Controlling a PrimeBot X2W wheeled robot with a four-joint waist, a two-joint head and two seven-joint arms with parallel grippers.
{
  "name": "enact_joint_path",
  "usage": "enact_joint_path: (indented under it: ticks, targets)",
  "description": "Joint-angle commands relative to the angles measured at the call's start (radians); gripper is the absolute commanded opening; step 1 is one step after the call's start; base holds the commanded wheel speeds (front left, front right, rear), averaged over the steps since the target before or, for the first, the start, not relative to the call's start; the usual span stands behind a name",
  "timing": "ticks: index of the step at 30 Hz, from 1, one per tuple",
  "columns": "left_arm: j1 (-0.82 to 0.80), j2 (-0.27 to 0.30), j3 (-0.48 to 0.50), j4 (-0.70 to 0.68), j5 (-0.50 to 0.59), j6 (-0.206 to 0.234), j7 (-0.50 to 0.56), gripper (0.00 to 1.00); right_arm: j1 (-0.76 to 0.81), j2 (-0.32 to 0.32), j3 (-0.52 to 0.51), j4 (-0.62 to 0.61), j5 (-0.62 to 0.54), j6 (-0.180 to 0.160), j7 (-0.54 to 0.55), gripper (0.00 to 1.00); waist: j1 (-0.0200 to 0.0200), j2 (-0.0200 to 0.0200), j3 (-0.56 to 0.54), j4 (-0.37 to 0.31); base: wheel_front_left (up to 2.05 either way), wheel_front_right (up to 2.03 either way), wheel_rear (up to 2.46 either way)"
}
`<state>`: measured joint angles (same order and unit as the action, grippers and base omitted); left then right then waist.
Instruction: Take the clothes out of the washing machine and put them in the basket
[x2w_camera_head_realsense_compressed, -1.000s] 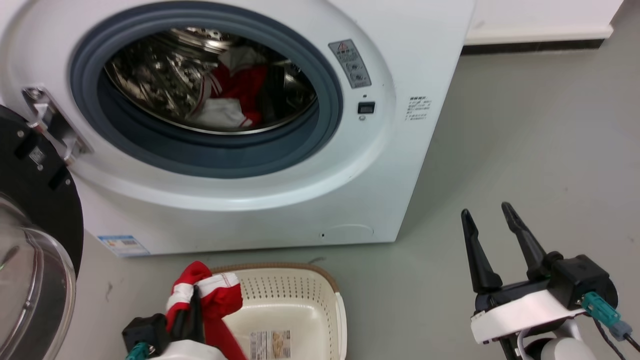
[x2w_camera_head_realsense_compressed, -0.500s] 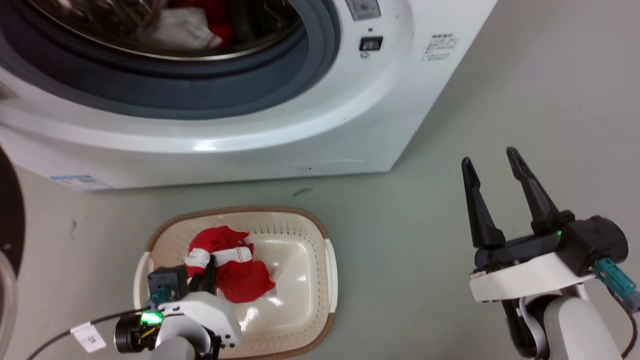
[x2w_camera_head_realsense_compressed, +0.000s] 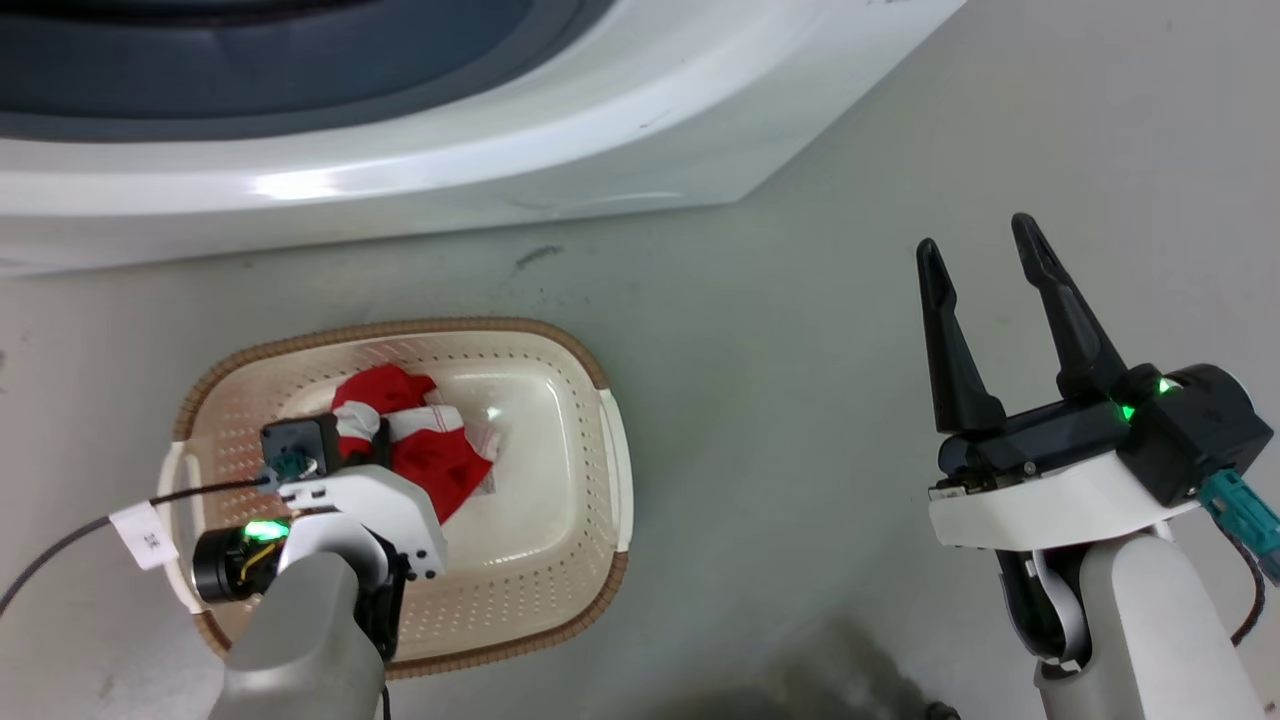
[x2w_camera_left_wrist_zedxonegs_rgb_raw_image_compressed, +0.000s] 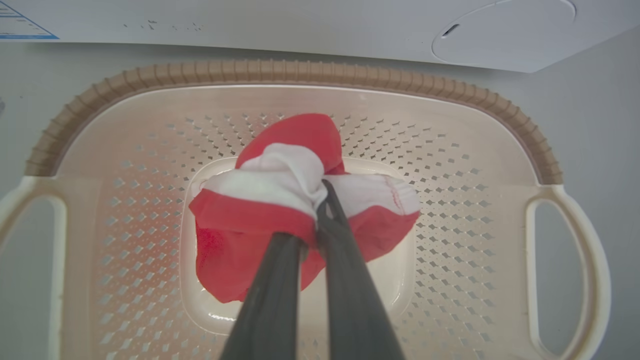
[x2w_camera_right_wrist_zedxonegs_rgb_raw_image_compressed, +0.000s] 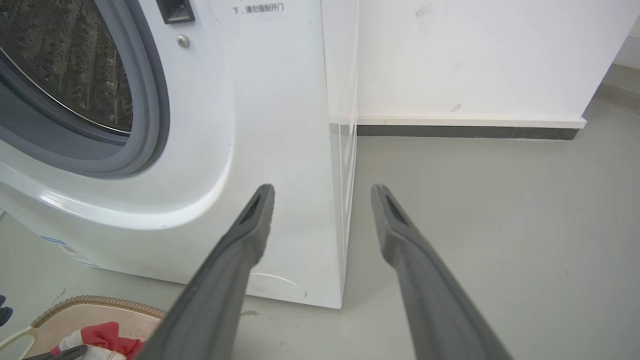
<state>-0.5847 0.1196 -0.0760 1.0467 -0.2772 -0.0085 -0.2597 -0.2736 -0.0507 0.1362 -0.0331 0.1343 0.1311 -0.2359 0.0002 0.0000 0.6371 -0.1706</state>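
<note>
Red cloth with white bands, the clothes (x2w_camera_left_wrist_zedxonegs_rgb_raw_image_compressed: 310, 140), sits bunched at the centre of my left wrist view, pinched in my left gripper (x2w_camera_left_wrist_zedxonegs_rgb_raw_image_compressed: 316, 215). Its two dark fingers (x2w_camera_left_wrist_zedxonegs_rgb_raw_image_compressed: 350, 280) rise from the bottom edge almost together, closed on a fold where white meets red. The cloth bulges out on both sides of them and hides the tip of the left-hand one. The bundle is inside the basket (x2w_camera_left_wrist_zedxonegs_rgb_raw_image_compressed: 300, 71), over its smooth bottom panel. Whether it touches the bottom I cannot tell. Perforated cream walls surround it.

In the head view the basket lies at the lower left on the grey floor (x2w_camera_head_realsense_compressed: 780, 340), and my left forearm (x2w_camera_head_realsense_compressed: 300, 640) reaches in over its near side. The washer (x2w_camera_head_realsense_compressed: 420, 170) runs across the top of that frame, its white front just beyond the basket, with a strip of floor between them.

My right gripper (x2w_camera_head_realsense_compressed: 975, 235) stands at the lower right, well apart from the basket, over bare floor. Its fingers are spread wide with nothing between them. In the right wrist view they frame the washer's corner, with the steel drum (x2w_camera_right_wrist_zedxonegs_rgb_raw_image_compressed: 60, 65) at the upper left and a white wall (x2w_camera_right_wrist_zedxonegs_rgb_raw_image_compressed: 475, 55) with a dark skirting (x2w_camera_right_wrist_zedxonegs_rgb_raw_image_compressed: 470, 132) behind.
</note>
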Motion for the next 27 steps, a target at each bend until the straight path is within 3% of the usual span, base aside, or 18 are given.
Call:
enact_joint_path:
  ticks: [1, 14, 15, 17, 18, 27]
  targets:
    - [-0.039, 0.012, 0.005, 0.031, -0.005, 0.001, -0.006, 0.0, -0.025, 0.001, 0.003, 0.003, 0.007, -0.001, -0.009, 1.0, -0.0002, 0.0, 0.056, -0.026, 0.0, 0.0, 0.0]
    - [-0.126, 0.024, -0.002, 0.211, -0.017, -0.005, 0.008, 0.0, -0.061, 0.001, 0.012, 0.023, 0.016, -0.001, -0.025, 1.0, -0.0002, 0.0, 0.119, -0.045, 0.0, 0.0, 0.0]
    - [-0.125, 0.023, -0.003, 0.216, -0.019, -0.005, 0.007, 0.04, -0.062, 0.001, 0.011, 0.029, 0.015, -0.001, -0.026, 1.0, -0.0002, 0.0, 0.112, -0.043, 0.0, 0.0, 0.0]
    - [-0.116, 0.018, -0.006, 0.221, -0.022, -0.009, 0.003, 0.61, -0.059, 0.001, 0.007, 0.04, 0.012, -0.001, -0.028, 1.0, -0.0002, 0.0, 0.091, -0.037, 0.0, 0.0, 0.0]
    - [-0.109, 0.014, -0.007, 0.223, -0.023, -0.013, 0.001, 0.98, -0.057, 0.001, 0.005, 0.044, 0.01, -0.001, -0.028, 1.0, -0.0002, 0.0, 0.076, -0.032, 0.0, 0.0, 0.0]
    - [-0.02, -0.032, -0.037, 0.197, -0.011, -0.037, -0.007, 1.0, -0.005, 0.0, -0.015, 0.078, -0.024, -0.001, -0.026, 1.0, -0.0002, 0.0, -0.126, 0.034, 0.0, 0.0, 0.0]
